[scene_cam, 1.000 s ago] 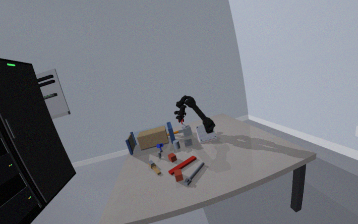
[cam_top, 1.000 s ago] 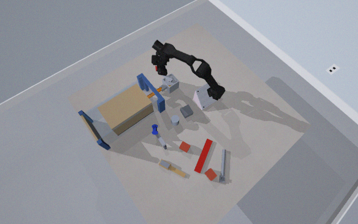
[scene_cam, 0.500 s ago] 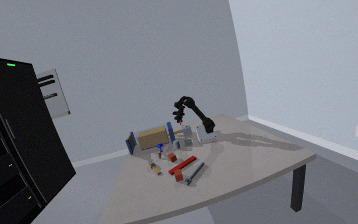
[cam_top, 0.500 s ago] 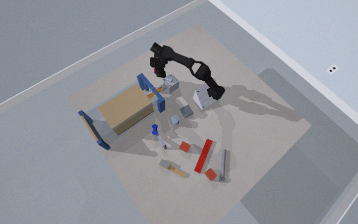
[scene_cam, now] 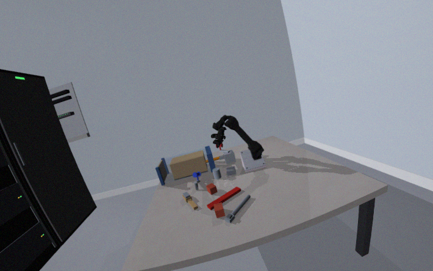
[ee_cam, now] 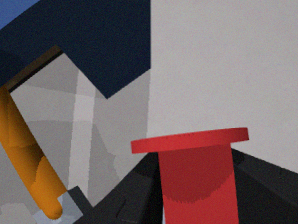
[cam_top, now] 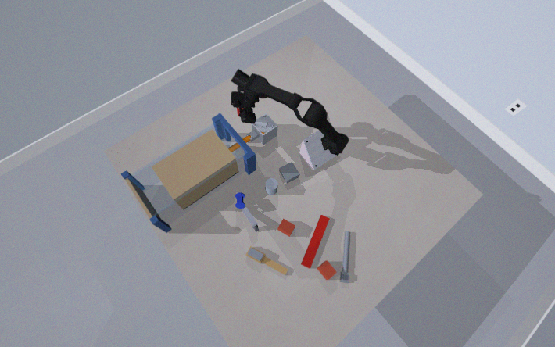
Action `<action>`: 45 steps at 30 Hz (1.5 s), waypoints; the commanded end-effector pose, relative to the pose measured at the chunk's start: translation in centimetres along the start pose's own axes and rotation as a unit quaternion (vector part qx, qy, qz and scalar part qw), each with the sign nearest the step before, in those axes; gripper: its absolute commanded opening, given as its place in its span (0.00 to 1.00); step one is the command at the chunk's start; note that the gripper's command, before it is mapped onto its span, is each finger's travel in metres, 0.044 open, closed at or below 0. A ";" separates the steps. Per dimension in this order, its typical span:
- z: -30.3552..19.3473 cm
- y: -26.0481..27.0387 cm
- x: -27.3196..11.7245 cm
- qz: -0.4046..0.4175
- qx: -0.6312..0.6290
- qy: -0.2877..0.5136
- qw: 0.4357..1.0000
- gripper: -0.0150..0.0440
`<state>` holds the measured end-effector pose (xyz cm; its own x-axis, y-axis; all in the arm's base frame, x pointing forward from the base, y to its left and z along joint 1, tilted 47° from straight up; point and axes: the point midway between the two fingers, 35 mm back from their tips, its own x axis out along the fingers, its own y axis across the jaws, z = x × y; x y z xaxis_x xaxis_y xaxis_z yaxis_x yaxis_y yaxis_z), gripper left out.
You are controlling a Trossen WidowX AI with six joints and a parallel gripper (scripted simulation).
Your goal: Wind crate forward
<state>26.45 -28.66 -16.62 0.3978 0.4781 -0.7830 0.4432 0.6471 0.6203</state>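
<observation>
The tan crate (cam_top: 195, 163) (scene_cam: 188, 165) sits flat inside the clear-panelled cubby. Its front is close behind the blue steel frame (cam_top: 249, 161) (scene_cam: 209, 155); whether they touch is unclear. An orange strap (cam_top: 240, 143) (scene_cam: 215, 158) (ee_cam: 30, 170) runs from the crate through the frame to the grey winch (cam_top: 264, 131) (scene_cam: 229, 157). My gripper (cam_top: 240, 112) (scene_cam: 218, 144) (ee_cam: 185, 158) is shut on the winch handle's red grip (ee_cam: 200, 170), above and beside the winch, on its frame side. The handle's key end is too small and hidden to tell whether it sits in the hole.
Near the winch stand a grey block (cam_top: 289, 172) and a grey cylinder (cam_top: 271, 186). A blue-handled tool (cam_top: 239, 200), wooden-handled tool (cam_top: 274, 263), red bar (cam_top: 315, 241), two orange-red blocks (cam_top: 286, 227) (cam_top: 327, 270) and grey rod tool (cam_top: 345, 254) lie farther out.
</observation>
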 end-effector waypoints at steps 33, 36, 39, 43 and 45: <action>0.1 6.7 0.2 0.023 -0.004 0.007 1.000 0.25; 0.0 7.1 0.2 0.023 -0.004 0.007 1.000 0.25; -0.1 7.5 0.1 0.023 -0.004 0.007 1.000 0.25; -0.3 7.9 0.0 0.023 -0.004 0.007 1.000 0.25; -0.4 8.2 0.0 0.023 -0.004 0.007 1.000 0.25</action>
<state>29.81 -24.78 -12.60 0.4135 0.4804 -0.7734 0.4162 0.6558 0.6298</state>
